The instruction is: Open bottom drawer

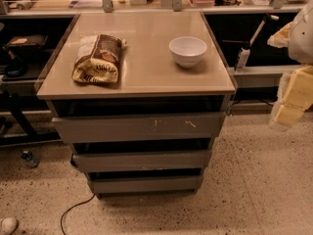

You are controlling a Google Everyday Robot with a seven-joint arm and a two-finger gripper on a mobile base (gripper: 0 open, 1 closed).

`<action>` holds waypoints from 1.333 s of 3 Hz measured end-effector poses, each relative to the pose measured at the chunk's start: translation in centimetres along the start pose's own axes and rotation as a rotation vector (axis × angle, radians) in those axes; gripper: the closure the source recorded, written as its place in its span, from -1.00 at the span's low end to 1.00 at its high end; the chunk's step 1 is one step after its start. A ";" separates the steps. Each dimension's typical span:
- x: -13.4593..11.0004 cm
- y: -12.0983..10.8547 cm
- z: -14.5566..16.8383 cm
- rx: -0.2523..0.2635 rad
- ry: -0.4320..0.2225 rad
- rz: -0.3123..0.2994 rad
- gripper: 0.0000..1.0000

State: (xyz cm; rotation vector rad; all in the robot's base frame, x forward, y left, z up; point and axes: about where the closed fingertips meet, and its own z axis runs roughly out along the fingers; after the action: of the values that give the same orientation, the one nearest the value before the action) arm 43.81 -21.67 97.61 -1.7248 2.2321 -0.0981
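Observation:
The grey cabinet has three handleless drawer fronts stacked under its top. The bottom drawer (145, 184) is the lowest, narrowest front, plain and unmarked, just above the floor. It sits about in line with the fronts above, and its inside does not show. My gripper (288, 104) is at the right edge of the view, pale yellow, higher than the top drawer. It is well to the right of the cabinet, higher than the bottom drawer, and touches nothing.
The top front (139, 126) has pale scratches, and the middle front (142, 160) lies below it. A chip bag (99, 58) and a white bowl (188, 50) sit on the cabinet top (146, 80). A black cable (73, 210) runs over the speckled floor at front left. Benches stand behind.

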 end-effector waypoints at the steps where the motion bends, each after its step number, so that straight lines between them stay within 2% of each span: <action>1: 0.0 0.0 0.0 0.000 0.000 0.000 -1.00; 2: -0.1 0.9 1.2 0.005 0.003 -0.015 -1.00; 3: -1.1 3.3 5.8 -0.031 -0.033 -0.036 -1.00; 4: -2.4 5.9 13.4 -0.100 -0.059 -0.043 -1.00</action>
State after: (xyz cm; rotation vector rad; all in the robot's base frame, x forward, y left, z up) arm 42.69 -15.90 83.96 -1.8037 2.1919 0.0554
